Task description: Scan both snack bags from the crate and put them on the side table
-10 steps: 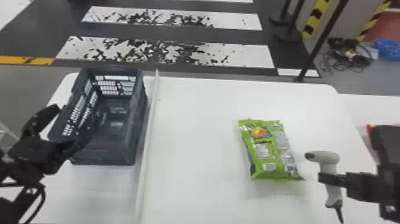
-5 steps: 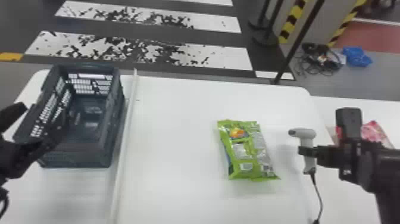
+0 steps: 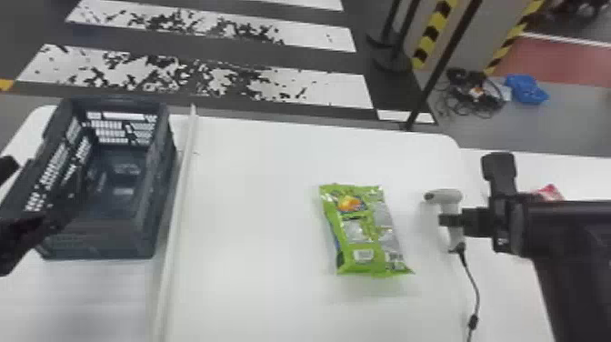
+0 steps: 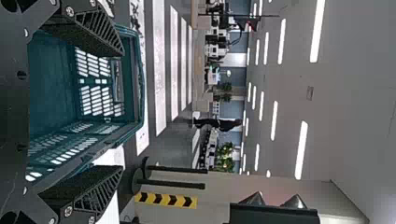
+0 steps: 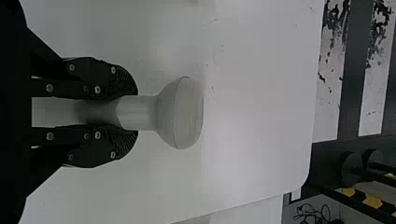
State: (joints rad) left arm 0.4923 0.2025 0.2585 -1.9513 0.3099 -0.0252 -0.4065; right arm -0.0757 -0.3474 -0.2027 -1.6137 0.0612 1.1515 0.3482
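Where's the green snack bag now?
In the head view, the green snack bag lies right of the middle on the white table, between the dark crate at left and the scanner in the right gripper.

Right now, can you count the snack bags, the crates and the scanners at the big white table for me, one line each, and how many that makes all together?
Snack bags: 1, the green bag
Crates: 1, the dark crate
Scanners: 1, the scanner held between the right fingers
Total: 3
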